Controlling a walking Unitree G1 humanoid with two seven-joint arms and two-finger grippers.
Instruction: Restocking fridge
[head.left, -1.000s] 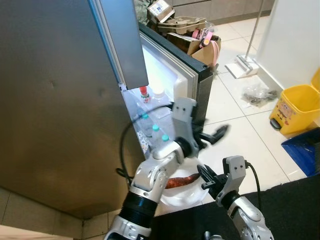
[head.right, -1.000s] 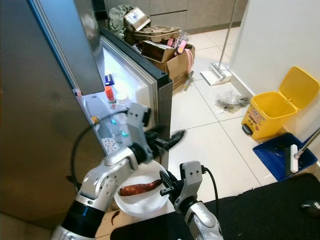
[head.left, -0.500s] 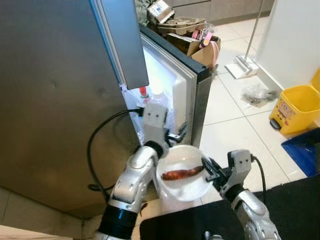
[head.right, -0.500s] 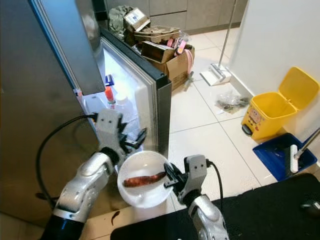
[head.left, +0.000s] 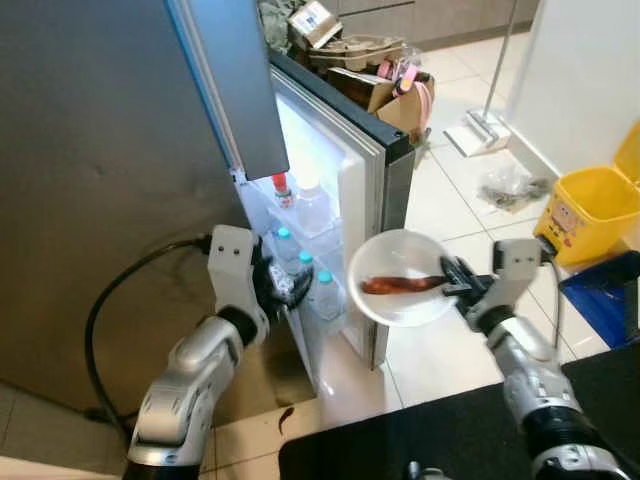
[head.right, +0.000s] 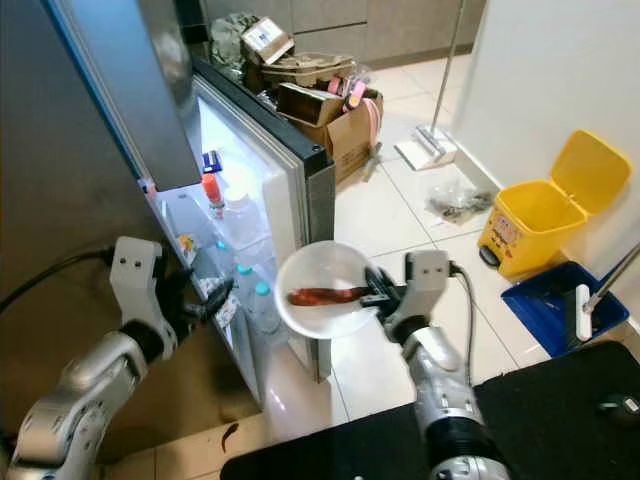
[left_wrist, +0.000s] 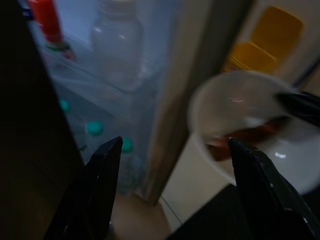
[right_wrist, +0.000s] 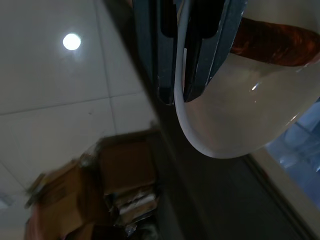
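A white bowl (head.left: 400, 300) holding a reddish-brown sweet potato (head.left: 398, 285) hangs in the air just in front of the fridge door's dark edge (head.left: 385, 190). My right gripper (head.left: 455, 288) is shut on the bowl's right rim; in the right wrist view its fingers (right_wrist: 200, 50) pinch the rim from both sides. My left gripper (head.left: 285, 285) is open and holds nothing, low in the lit fridge opening beside teal-capped water bottles (head.left: 325, 295). In the left wrist view its fingers (left_wrist: 102, 185) stand wide apart, facing the bottles and the bowl (left_wrist: 250, 130).
A red-capped bottle (head.left: 283, 190) and a clear bottle stand on the upper door shelf. Cardboard boxes (head.left: 380, 80) pile up behind the fridge. A yellow bin (head.left: 590, 215), a blue dustpan (head.left: 605, 290) and a crumpled bag (head.left: 510, 185) lie right. A black mat (head.left: 420, 450) is underfoot.
My right gripper has lifted the bowl up and to the right, level with the fridge door edge. My left gripper has swung left and down into the fridge opening. The camera shifted slightly.
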